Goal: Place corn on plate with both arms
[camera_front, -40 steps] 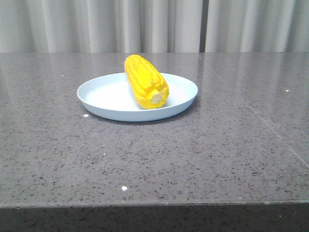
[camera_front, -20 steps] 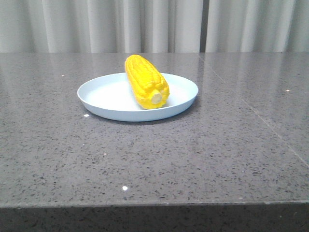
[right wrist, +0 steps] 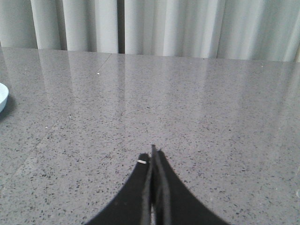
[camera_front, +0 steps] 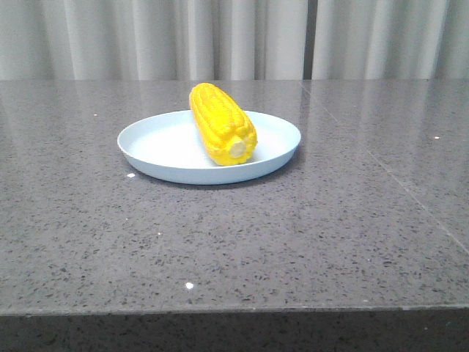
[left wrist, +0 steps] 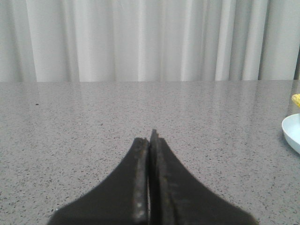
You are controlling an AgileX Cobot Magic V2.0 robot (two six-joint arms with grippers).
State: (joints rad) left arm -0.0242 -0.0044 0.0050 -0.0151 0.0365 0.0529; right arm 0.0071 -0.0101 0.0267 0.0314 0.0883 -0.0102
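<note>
The yellow corn lies on the pale-blue plate at the middle of the table, its pale stub end toward the camera. No gripper shows in the front view. In the left wrist view my left gripper is shut and empty over bare table; the plate's edge and a bit of the corn show far off at the frame's edge. In the right wrist view my right gripper is shut and empty over bare table, with the plate's edge at the frame's edge.
The grey speckled stone table has a seam running across its right part. White curtains hang behind the table's far edge. The table's front edge runs near the bottom of the front view.
</note>
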